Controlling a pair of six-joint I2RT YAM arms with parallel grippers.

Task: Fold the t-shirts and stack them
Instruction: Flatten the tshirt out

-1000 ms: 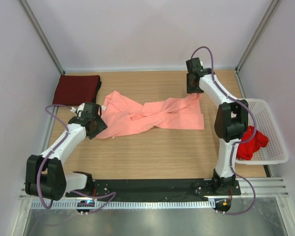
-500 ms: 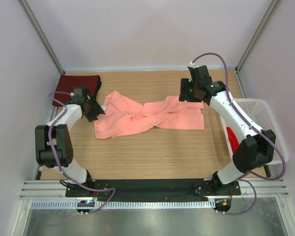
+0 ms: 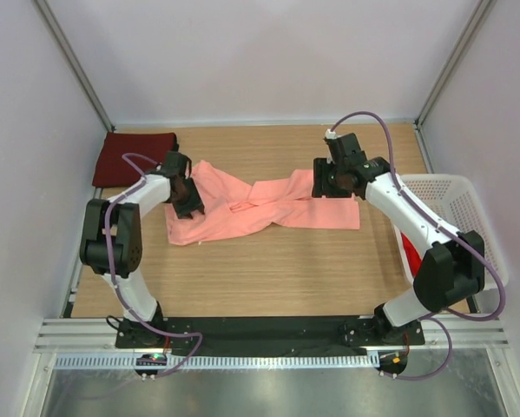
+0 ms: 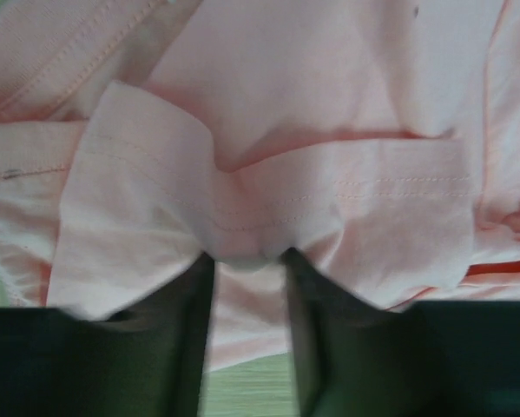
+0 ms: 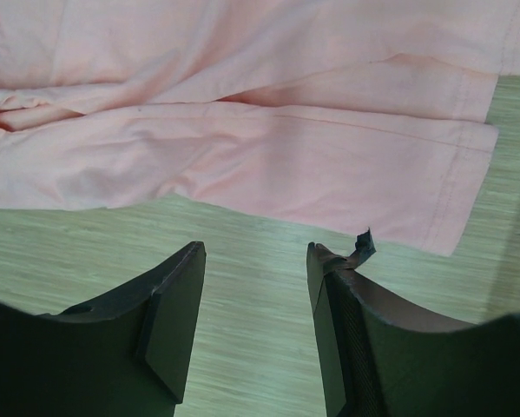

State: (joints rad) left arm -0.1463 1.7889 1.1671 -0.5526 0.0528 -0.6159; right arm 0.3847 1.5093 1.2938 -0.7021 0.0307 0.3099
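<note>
"Left gripper (image 4: 246,261) — what does it hold?"

"Nothing yet; its fingers are still closing on a fold of the salmon-pink t-shirt (image 3: 277,204) at the shirt's left end."

"And the right gripper (image 5: 255,261)?"

"Fingers parted with nothing between them, well above the bare desk (image 3: 268,278), just short of the shirt's hem (the right end). The shirt lies twisted across the middle of the desk."

"The other shirts?"

"The dark maroon t-shirt (image 3: 136,158) sits folded in the far left corner — the bright red t-shirt (image 3: 408,249) is in the white basket (image 3: 457,198), mostly hidden behind the right arm."
</note>
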